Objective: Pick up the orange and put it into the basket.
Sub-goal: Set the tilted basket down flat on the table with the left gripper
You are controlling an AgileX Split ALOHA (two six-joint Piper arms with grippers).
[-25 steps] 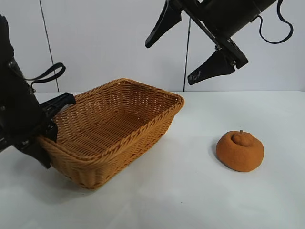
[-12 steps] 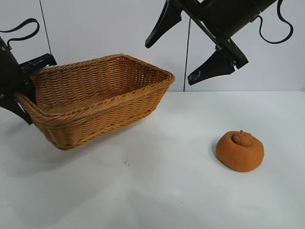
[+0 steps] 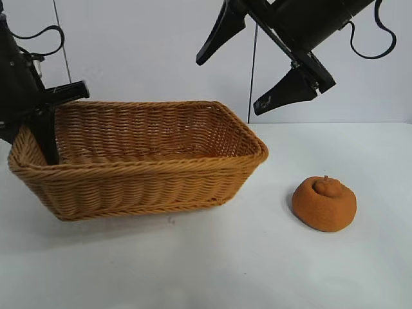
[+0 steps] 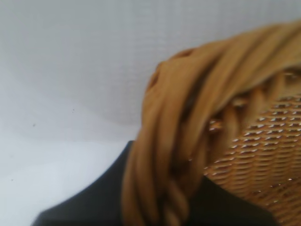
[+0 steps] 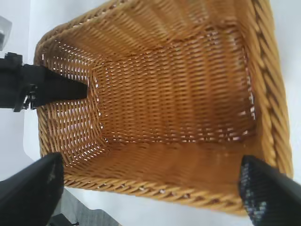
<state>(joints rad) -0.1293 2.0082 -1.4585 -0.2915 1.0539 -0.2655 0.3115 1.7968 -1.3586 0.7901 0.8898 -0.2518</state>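
Left pincer (image 3: pixel 48 122) pinching the braided rim at the left end of the wicker basket (image 3: pixel 148 187); one finger (image 5: pixel 59 89) inside the wall, the other outside. Basket sits level on the white desk (image 3: pixel 225 264), long side facing the camera. Orange (image 3: pixel 324 203) on the desk, right of the basket, well apart, untouched. Right pincer (image 3: pixel 261 64) spread wide, hanging high above the basket's right end, holding nothing.

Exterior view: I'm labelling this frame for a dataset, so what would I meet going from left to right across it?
left gripper, clamped on the basket's left rim → basket → right gripper, open and hanging above the table → orange on the table.
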